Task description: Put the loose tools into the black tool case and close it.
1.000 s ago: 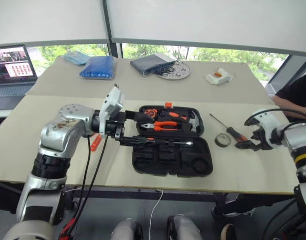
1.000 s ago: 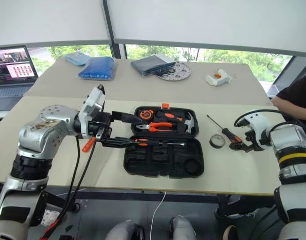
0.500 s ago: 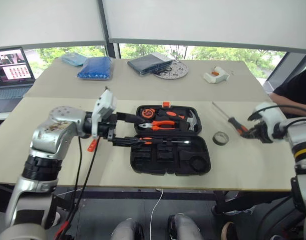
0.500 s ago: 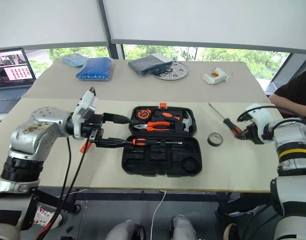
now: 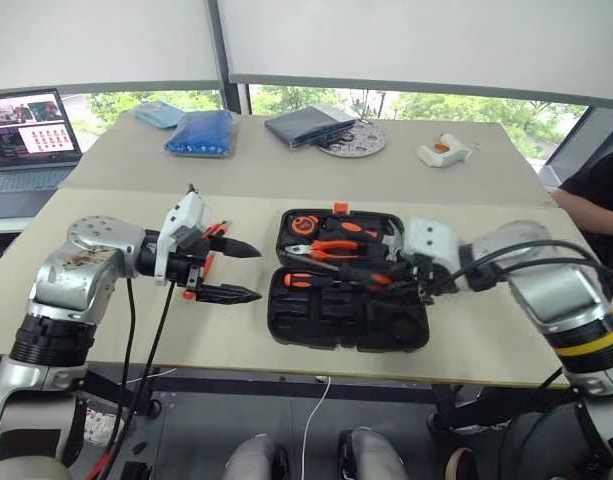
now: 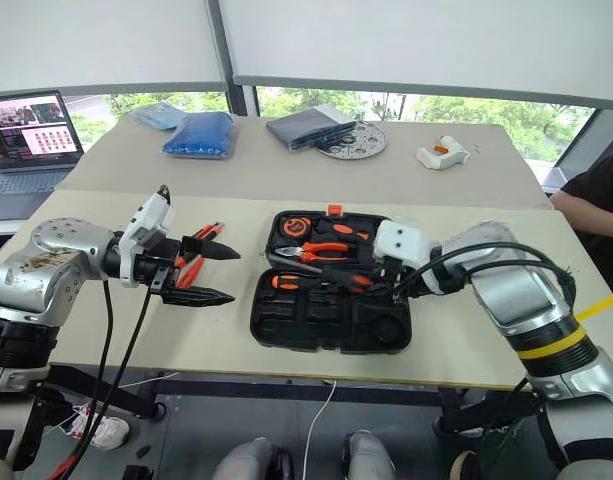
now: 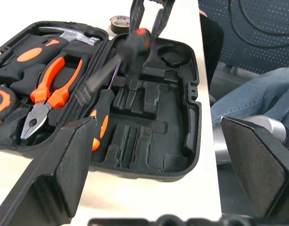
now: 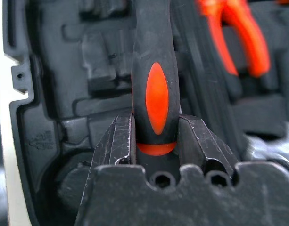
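The black tool case lies open at the table's front, with pliers and a hammer in its far half. One orange-and-black screwdriver lies in the near half. My right gripper is shut on a second screwdriver and holds it low over the case's middle. My left gripper hangs open and empty left of the case. Small orange tools lie on the table behind its fingers. The dark tape roll sits on the table past the case's right end.
A laptop stands at the far left. At the back lie a blue bag, a dark pouch, a round perforated disc and a white device. A person sits at the right edge.
My right gripper shut on the screwdriver at the table's right and carried it left over the case. My left gripper drew back left from the case.
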